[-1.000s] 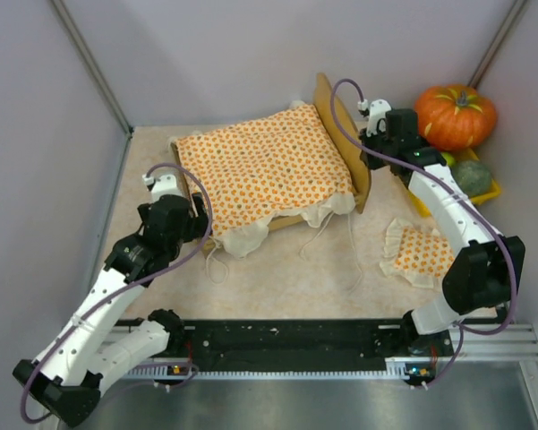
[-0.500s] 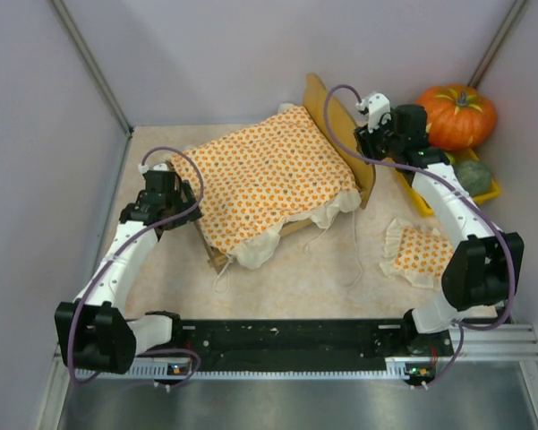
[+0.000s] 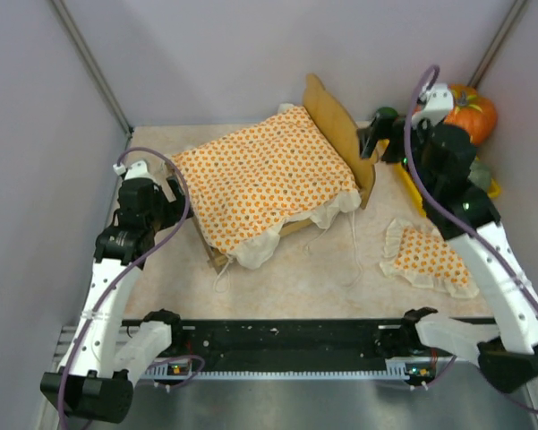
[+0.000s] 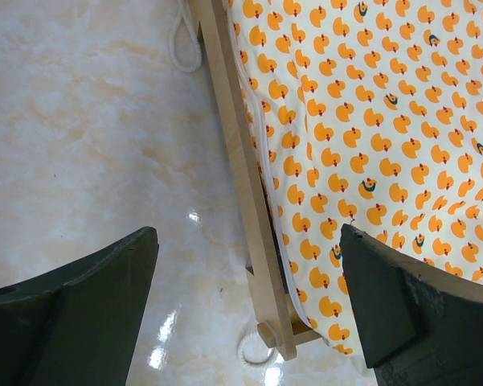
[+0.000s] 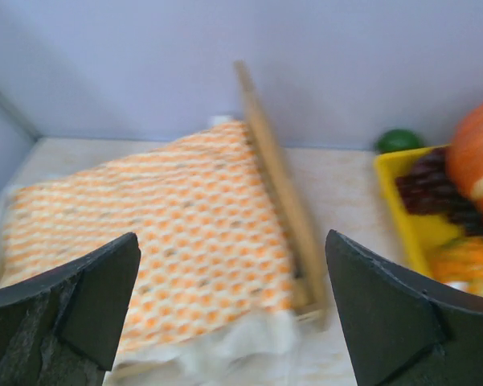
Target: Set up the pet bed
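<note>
now the pet bed (image 3: pixel 336 121) sits angled toward the back of the table (image 3: pixel 286 278), tall headboard on its right end, the orange-dotted bedspread (image 3: pixel 260 179) draped over it and spilling past the near edge. the left gripper (image 3: pixel 172 193) hangs at the bed's left rail, fingers spread wide, gripping nothing. the right gripper (image 3: pixel 373 141) moves high above the table, right of the headboard, fingers parted, empty too. the ruffled pillow (image 3: pixel 425 255) lies apart on the right, the pumpkin (image 3: pixel 473 112) in the back corner.
</note>
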Motion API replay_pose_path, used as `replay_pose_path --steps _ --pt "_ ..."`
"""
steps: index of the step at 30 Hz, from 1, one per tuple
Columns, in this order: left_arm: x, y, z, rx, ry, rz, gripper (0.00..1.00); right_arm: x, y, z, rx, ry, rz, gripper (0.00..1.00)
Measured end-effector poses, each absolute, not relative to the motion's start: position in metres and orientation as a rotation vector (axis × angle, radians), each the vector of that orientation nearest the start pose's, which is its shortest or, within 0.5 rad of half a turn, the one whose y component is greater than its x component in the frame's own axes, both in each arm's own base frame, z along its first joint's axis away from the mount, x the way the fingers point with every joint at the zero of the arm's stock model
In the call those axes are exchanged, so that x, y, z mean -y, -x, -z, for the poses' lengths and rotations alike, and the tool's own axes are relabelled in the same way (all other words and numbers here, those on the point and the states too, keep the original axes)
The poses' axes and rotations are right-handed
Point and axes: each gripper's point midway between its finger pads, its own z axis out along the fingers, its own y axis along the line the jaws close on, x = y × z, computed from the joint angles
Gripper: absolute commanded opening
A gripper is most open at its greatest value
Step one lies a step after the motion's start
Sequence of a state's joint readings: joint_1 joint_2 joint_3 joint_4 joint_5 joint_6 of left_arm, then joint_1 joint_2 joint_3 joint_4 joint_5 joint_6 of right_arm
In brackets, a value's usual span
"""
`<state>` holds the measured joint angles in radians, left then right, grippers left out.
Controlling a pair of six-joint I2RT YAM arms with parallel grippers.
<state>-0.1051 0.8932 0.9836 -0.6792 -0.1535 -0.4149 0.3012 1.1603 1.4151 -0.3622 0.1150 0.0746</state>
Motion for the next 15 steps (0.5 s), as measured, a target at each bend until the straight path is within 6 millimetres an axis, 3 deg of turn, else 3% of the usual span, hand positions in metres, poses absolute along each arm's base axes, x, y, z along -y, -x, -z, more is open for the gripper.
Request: replay_pose_path --steps 1,2,4,7,11,13,15 --pt "0.019 -0.278 -0.230 -2.118 0.420 0.135 0.99 -0.114 -0.348 -0.414 -1.654 0.065 -0.265 0.94" --pt "0.019 -0.277 -0.229 -2.122 0.420 0.133 0.99 -0.131 -0.331 -0.409 -1.664 0.042 -0.350 0.91" --pt "0.019 -0.275 -0.227 -2.132 0.420 0.130 0.99 -0.165 -0.297 -0.384 -1.726 -0.011 -0.526 0.88" --pt "0.019 -0.271 -0.227 -2.140 0.415 0.132 0.99 -0.199 -0.279 -0.316 -1.886 -0.143 -0.643 0.86" --pt "0.019 -0.267 -0.226 -2.136 0.404 0.137 0.99 -0.237 -0.257 -0.194 -2.196 -0.262 -0.561 0.70" --pt "0.020 -0.265 -0.224 -2.141 0.398 0.139 0.99 -0.246 -0.253 -0.162 -2.285 -0.325 -0.518 0.69" --pt "0.021 -0.263 -0.220 -2.150 0.392 0.143 0.99 -0.254 -0.254 -0.143 -2.331 -0.415 -0.500 0.66"
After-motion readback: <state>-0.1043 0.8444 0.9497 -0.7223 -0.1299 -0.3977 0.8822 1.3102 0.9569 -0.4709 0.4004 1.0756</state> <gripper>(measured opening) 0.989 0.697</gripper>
